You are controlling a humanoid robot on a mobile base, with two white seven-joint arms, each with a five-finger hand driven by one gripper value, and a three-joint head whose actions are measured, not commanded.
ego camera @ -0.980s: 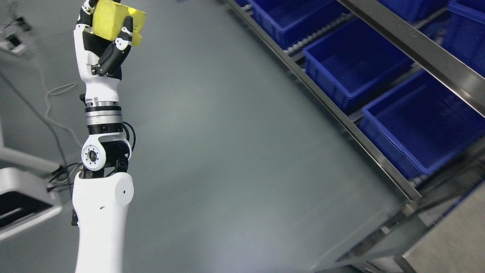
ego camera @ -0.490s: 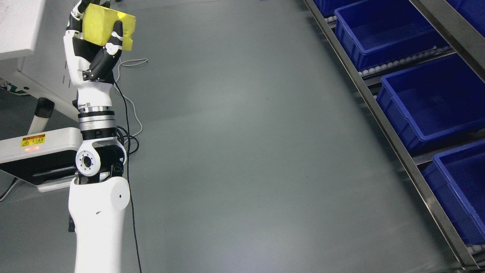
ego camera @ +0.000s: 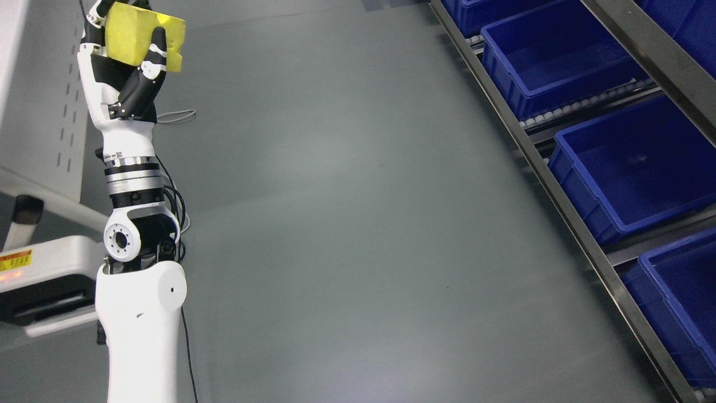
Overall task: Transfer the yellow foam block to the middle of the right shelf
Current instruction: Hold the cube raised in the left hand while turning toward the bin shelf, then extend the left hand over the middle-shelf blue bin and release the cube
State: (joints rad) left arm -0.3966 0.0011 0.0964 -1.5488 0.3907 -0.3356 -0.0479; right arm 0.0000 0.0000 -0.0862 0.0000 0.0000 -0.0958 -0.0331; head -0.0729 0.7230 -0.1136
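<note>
My left hand [ego camera: 126,53] is raised at the upper left of the head view, its fingers curled around the yellow foam block [ego camera: 137,34]. The block sticks out above and to the right of the palm. The white forearm runs down to the bottom edge. A metal shelf rack [ego camera: 537,151] stands along the right side, far from the hand, holding several blue bins [ego camera: 632,162]. My right arm does not show.
Grey floor [ego camera: 347,212] lies open between my arm and the rack. A white machine base with a yellow warning label [ego camera: 33,274] and a perforated white panel [ego camera: 39,106] stand at the left. Thin cables [ego camera: 176,117] trail on the floor behind my arm.
The camera has swung, so the whole picture has shifted: the rack now runs steeper along the right. The hand has kept its hold on the block throughout.
</note>
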